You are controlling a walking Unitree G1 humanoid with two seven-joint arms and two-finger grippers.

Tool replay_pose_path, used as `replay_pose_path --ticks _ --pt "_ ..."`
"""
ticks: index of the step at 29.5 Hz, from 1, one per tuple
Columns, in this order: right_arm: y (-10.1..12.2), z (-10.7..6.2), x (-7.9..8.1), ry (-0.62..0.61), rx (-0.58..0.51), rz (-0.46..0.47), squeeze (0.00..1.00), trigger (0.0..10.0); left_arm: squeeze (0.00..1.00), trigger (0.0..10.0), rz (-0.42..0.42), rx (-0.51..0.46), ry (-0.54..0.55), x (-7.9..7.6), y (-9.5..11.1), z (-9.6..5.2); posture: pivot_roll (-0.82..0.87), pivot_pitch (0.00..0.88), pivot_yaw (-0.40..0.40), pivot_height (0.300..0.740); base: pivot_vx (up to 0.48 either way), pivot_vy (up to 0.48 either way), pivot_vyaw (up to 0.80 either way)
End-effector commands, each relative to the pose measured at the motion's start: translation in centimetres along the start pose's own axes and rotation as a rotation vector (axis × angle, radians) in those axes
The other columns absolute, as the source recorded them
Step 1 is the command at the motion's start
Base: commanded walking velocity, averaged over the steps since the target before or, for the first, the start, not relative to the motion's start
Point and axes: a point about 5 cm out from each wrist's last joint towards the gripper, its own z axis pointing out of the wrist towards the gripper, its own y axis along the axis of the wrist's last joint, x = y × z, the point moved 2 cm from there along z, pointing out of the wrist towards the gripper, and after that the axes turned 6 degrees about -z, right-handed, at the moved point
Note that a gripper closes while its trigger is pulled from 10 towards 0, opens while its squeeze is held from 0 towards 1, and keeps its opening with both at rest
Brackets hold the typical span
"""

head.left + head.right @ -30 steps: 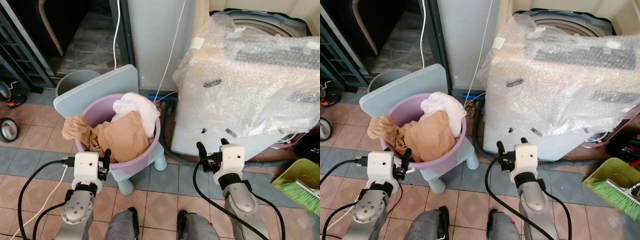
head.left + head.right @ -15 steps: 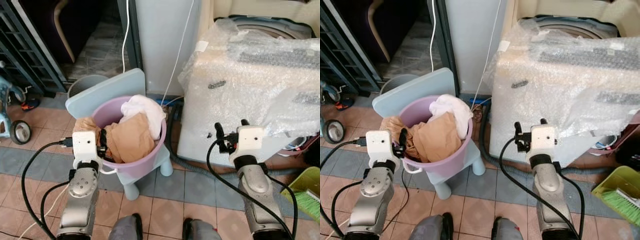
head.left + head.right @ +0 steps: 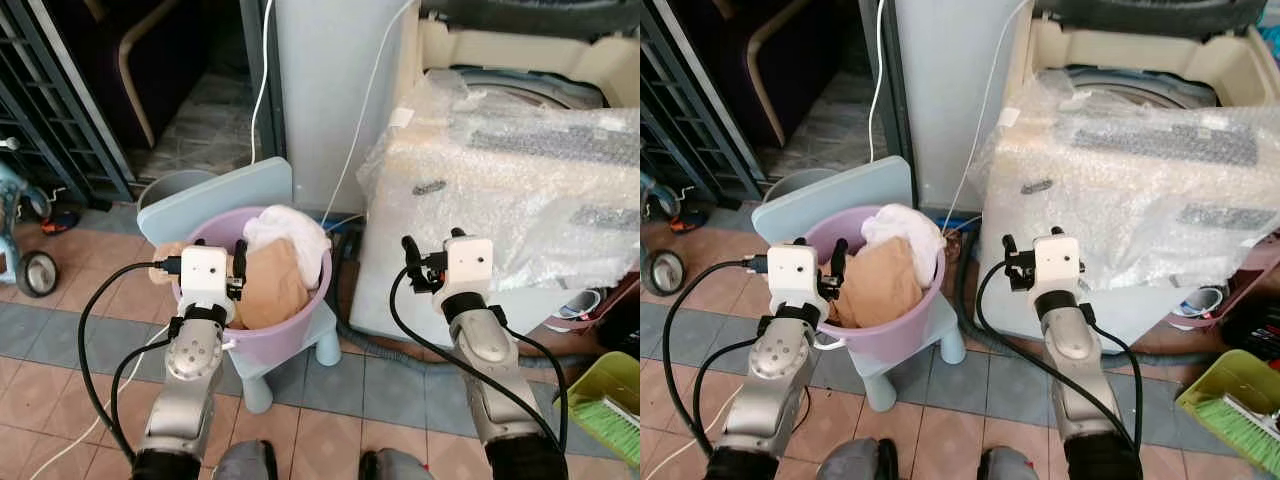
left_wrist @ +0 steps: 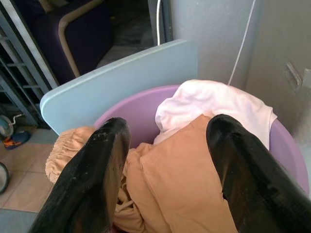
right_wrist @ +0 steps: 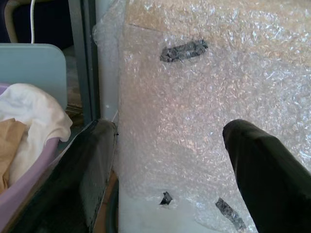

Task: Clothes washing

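We are hovering our left hand (image 4: 165,160), fingers wide, over the tan garment (image 3: 270,285) in the purple basin (image 3: 290,335). Our right hand (image 5: 170,165) is facing the bubble-wrapped washing machine (image 3: 520,190), fingers wide.

Clothes (image 3: 268,283) in basin (image 3: 285,328) on stool (image 3: 215,192), left of wrapped washing machine (image 3: 510,190).

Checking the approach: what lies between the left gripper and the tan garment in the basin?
Nothing: in the left wrist view the open left gripper hovers directly over the tan garment.
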Motion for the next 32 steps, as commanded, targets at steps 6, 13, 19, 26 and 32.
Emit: replay_pose_path --ticks 6,13,19,26,32 --pt "4.0 3.1 -2.2 -0.039 -0.122 0.001 0.00 10.0 0.00 10.0 0.008 -0.160 0.001 0.0 5.5 4.2 0.04 0.000 -0.006 0.740 0.000 0.000 0.00" --pt "3.2 1.7 -3.0 -0.097 -0.097 0.017 0.00 10.0 0.00 10.0 0.010 -0.144 0.058 1.4 4.5 3.7 0.00 0.008 -0.012 0.740 0.000 0.000 0.00" --pt "2.3 0.7 -2.0 -0.086 -0.069 -0.040 0.00 10.0 0.00 10.0 -0.027 -0.128 0.076 1.9 4.6 3.3 0.02 0.021 0.014 0.740 0.000 0.000 0.00" --pt "0.9 -0.6 -0.2 -0.087 0.005 0.026 0.00 10.0 0.00 10.0 0.029 -0.083 0.031 2.5 3.3 1.1 0.00 0.072 0.057 0.740 0.000 0.000 0.00" --pt "0.4 -1.3 0.3 -0.051 -0.003 0.014 0.00 10.0 0.00 10.0 0.033 -0.055 0.044 2.6 2.2 -0.3 0.01 0.068 0.051 0.740 0.000 0.000 0.00"
